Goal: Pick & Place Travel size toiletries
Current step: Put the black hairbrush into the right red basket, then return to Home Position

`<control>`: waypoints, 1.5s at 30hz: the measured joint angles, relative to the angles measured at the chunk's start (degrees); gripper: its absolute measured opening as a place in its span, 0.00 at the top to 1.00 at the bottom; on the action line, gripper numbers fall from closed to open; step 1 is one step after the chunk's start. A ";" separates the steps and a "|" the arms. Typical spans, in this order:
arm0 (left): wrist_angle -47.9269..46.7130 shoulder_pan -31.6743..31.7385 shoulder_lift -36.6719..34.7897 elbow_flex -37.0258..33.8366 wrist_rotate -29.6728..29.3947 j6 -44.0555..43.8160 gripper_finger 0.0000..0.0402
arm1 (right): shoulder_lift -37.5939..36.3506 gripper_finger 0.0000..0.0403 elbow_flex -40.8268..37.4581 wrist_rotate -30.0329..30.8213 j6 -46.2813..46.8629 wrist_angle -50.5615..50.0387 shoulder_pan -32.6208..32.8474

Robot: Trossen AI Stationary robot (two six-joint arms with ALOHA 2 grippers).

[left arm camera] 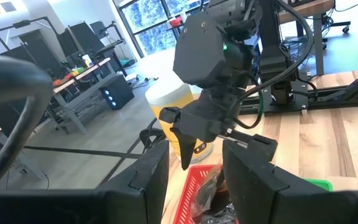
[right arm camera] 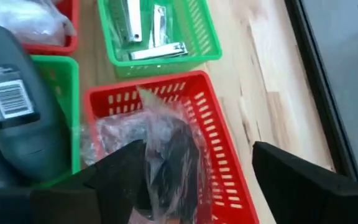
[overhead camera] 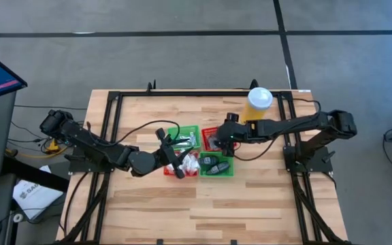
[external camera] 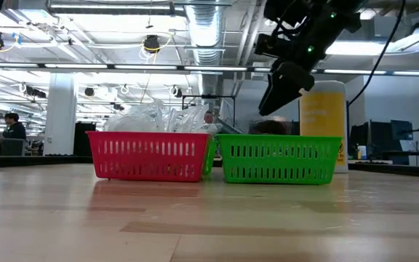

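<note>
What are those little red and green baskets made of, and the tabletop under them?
The red basket and green basket look like moulded plastic: glossy, evenly coloured, with slotted walls. The tabletop looks like pale wood, with grain and plank seams.

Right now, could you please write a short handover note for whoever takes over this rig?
Right gripper: open, above the red basket next to the yellow cup; a dark wrapped disc lies in that basket.
Left gripper: over the other red basket holding white packets; grip unclear.
Silvery nail clippers lie in one green basket; dark items in the other green basket.
Left: can't tell if any toiletries remain to be placed.
</note>
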 joint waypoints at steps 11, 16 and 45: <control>-0.04 0.00 0.00 0.00 0.00 0.08 0.65 | -3.78 0.27 2.40 0.00 -0.17 -1.32 3.51; -0.04 0.29 -0.04 -1.08 -0.04 0.13 0.65 | -6.85 0.26 2.41 -0.07 5.50 -0.83 5.72; 6.81 4.06 -47.05 -42.97 13.22 -10.06 0.65 | -38.89 0.26 -26.39 5.01 11.31 24.93 14.13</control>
